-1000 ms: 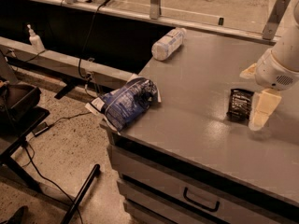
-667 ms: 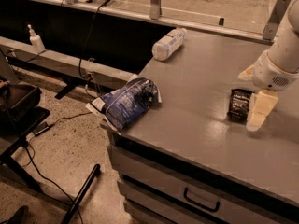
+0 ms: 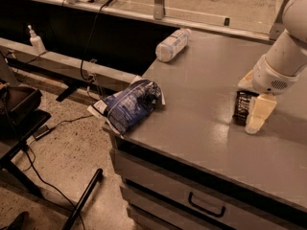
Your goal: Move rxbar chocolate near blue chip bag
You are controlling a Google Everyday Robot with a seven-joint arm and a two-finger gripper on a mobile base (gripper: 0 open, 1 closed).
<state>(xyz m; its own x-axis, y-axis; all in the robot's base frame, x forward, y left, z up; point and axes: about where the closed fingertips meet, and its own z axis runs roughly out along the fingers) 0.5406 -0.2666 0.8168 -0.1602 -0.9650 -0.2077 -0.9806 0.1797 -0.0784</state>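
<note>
The rxbar chocolate [image 3: 242, 107], a small black bar with pale lettering, lies flat on the grey table [image 3: 201, 123] at the right. My gripper [image 3: 252, 99] is down at the table over the bar's right side. One pale finger [image 3: 259, 113] stands in front of the bar and the other shows behind it. The fingers stand apart with the bar by the gap. The blue chip bag [image 3: 128, 103] lies crinkled on the table's left front corner and hangs partly over the edge, far to the left of the bar.
A clear plastic bottle [image 3: 173, 44] lies on its side at the table's back left. Drawers [image 3: 206, 206] sit under the table front. On the floor at the left are cables, a black stand [image 3: 19, 128] and a rail with a small pump bottle [image 3: 34, 40].
The gripper has shifted slightly left toward the bar and stays low at the table. The bar, chip bag and bottle have not moved.
</note>
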